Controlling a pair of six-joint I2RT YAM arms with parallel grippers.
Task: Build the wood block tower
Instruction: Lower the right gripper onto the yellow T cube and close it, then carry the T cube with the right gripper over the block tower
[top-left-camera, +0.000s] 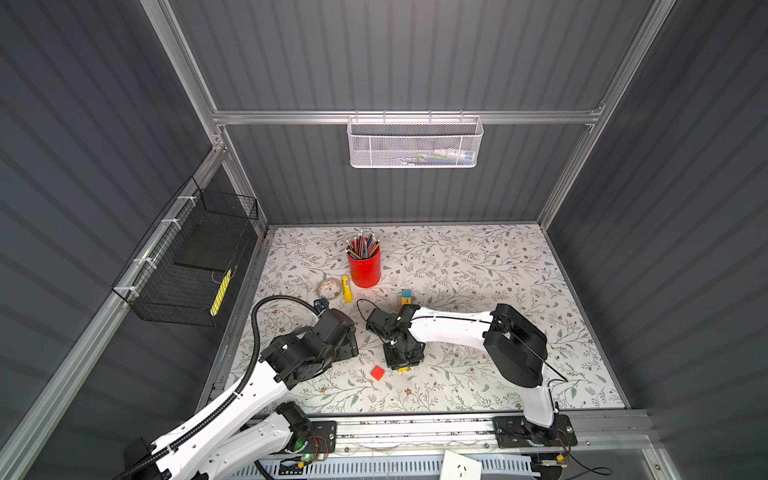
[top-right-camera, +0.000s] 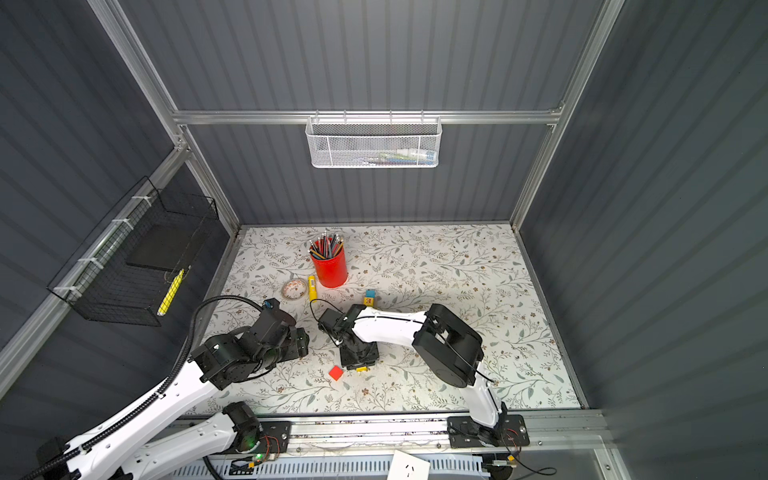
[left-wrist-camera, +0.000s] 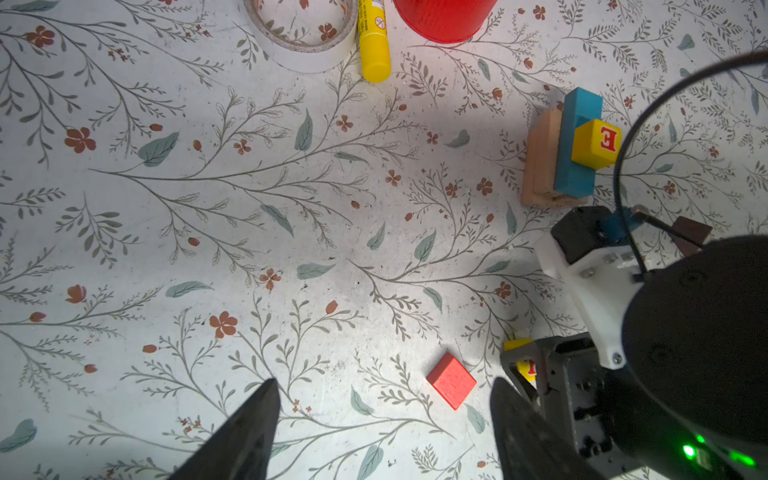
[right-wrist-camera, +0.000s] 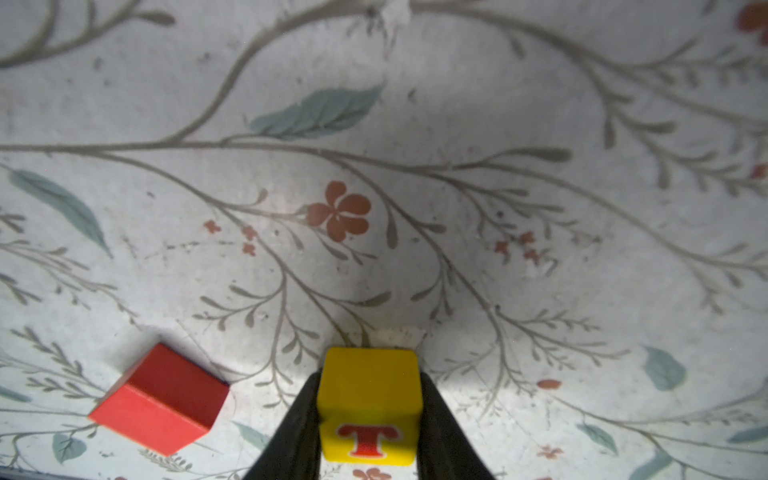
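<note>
Toward the front edge of the table (top-left-camera: 498, 270), a little left of its middle, the right gripper (right-wrist-camera: 370, 380) points straight down. Its dark fingers are clamped flat against two opposite sides of the yellow T cube (right-wrist-camera: 369, 399) (whether that cube is clear of the table I cannot tell). Just beside it, on the side nearer the table's left edge, the red cube (top-left-camera: 377, 372) lies on its own, touched by nothing.

Nearer the left edge, the left gripper (left-wrist-camera: 384, 380) hangs over bare table, its fingers spread wide and empty, with the red cube close to one of them.

Further back, around the table's middle, the started tower stands: tan planks (left-wrist-camera: 540, 162) at the bottom, the blue plank (left-wrist-camera: 575, 166) laid over them, and the yellow E cube (left-wrist-camera: 594, 143) on top. Near it lies a dark brown piece (left-wrist-camera: 692, 235), mostly hidden behind the right arm in the left wrist view.

Closer to the back edge stands a red pencil cup (top-left-camera: 365, 270), with a yellow glue stick (top-left-camera: 346, 288) and a tape roll (top-left-camera: 330, 289) just beside it.
</note>
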